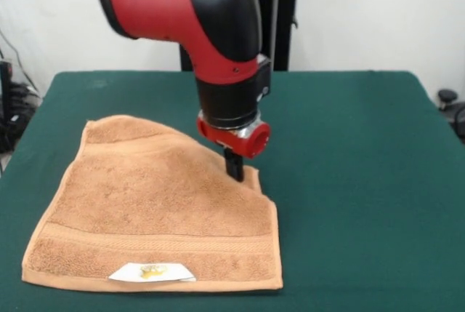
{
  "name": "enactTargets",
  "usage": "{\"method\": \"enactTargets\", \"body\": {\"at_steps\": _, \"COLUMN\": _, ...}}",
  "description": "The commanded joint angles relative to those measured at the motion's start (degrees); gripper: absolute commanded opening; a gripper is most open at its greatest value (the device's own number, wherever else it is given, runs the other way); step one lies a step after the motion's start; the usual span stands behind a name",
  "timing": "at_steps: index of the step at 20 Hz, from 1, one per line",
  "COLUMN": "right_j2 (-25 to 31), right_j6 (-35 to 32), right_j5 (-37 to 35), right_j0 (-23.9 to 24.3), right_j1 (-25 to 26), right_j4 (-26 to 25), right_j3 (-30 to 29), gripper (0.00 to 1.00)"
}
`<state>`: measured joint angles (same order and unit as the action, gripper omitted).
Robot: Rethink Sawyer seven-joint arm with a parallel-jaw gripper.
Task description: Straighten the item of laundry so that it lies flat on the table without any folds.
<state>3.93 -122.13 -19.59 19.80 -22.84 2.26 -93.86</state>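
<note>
The orange-tan terry towel lies on the left half of the dark green table. Its near edge has a woven border band and a white label with a yellow mark. The far right side slopes diagonally, with a crease running up to the gripper. My gripper points straight down at the towel's far right corner. Its black fingers are close together and pinch the cloth edge right at the table surface.
The red and black arm comes down over the table's middle. Bare green cloth stretches to the right of the towel and behind it. The towel's near edge lies close to the table's front edge.
</note>
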Motion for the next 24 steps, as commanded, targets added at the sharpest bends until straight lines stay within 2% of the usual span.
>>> {"method": "enactTargets", "body": {"at_steps": 1, "right_j2": 3.04, "right_j6": 2.02, "right_j5": 3.80, "right_j0": 2.17, "right_j1": 3.66, "right_j4": -4.50, "right_j3": 7.70, "gripper": 0.00}}
{"method": "enactTargets", "body": {"at_steps": 14, "right_j2": 3.51, "right_j6": -3.65, "right_j5": 7.58, "right_j0": 1.18, "right_j1": 4.48, "right_j4": -5.69, "right_j3": 5.01, "gripper": 0.00}}
{"method": "enactTargets", "body": {"at_steps": 15, "right_j2": 3.27, "right_j6": -5.28, "right_j5": 9.04, "right_j0": 0.48, "right_j1": 4.53, "right_j4": -5.39, "right_j3": 3.75, "gripper": 0.00}}
{"method": "enactTargets", "body": {"at_steps": 18, "right_j2": 3.01, "right_j6": -13.88, "right_j5": 11.75, "right_j0": -3.43, "right_j1": 1.05, "right_j4": -1.60, "right_j3": -5.51, "gripper": 0.00}}
{"method": "enactTargets", "body": {"at_steps": 24, "right_j2": 4.73, "right_j6": -21.11, "right_j5": 13.22, "right_j0": -6.82, "right_j1": -3.65, "right_j4": 4.73, "right_j3": -15.75, "gripper": 0.00}}
